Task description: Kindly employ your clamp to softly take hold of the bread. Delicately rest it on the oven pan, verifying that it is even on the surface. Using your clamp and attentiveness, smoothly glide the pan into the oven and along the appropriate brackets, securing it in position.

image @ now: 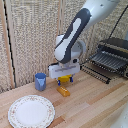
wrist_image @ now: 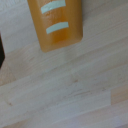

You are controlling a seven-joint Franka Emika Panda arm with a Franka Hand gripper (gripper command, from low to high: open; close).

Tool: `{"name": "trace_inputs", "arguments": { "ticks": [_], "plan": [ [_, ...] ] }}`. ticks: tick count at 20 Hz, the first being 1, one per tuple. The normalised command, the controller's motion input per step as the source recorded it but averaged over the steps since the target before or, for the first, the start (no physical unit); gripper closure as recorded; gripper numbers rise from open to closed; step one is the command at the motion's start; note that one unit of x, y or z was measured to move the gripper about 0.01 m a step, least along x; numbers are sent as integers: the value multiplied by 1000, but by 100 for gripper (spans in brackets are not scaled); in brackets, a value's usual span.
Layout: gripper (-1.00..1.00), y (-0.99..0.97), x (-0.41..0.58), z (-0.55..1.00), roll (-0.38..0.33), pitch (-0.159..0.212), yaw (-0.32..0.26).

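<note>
The bread (image: 63, 90) is a small orange-brown oblong piece lying flat on the wooden table. In the wrist view the bread (wrist_image: 56, 22) lies at the top edge and shows two pale stripes. My clamp (image: 64, 80) hangs just above it, its dark blue fingertips (image: 59, 81) apart and open with nothing gripped. A bit of one finger shows at the wrist view's left edge. A bit of yellow shows between the fingers; I cannot tell what it is. The oven (image: 119, 44) stands at the exterior view's right, and the wire-barred oven pan (image: 108, 60) sticks out of its front.
A blue cup (image: 40, 81) stands beside the clamp toward the exterior view's left. A patterned white plate (image: 31, 111) lies at the near left of the table. A dark wire part (image: 97, 73) slopes down below the oven's front. A woven screen backs the table.
</note>
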Motion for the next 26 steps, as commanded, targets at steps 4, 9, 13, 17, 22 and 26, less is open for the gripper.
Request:
{"name": "trace_inputs", "arguments": {
  "ticks": [4,9,13,17,22,26],
  "plan": [
    [-100,0,191,-190,-5,11,79],
    [-100,-5,237,-201,0,0,87],
    [-100,-34,239,-193,0,0,83],
    [-100,-2,191,-151,0,0,73],
    [100,78,41,-17,-24,22,25],
    [100,85,20,-22,-18,11,3]
  ]
}}
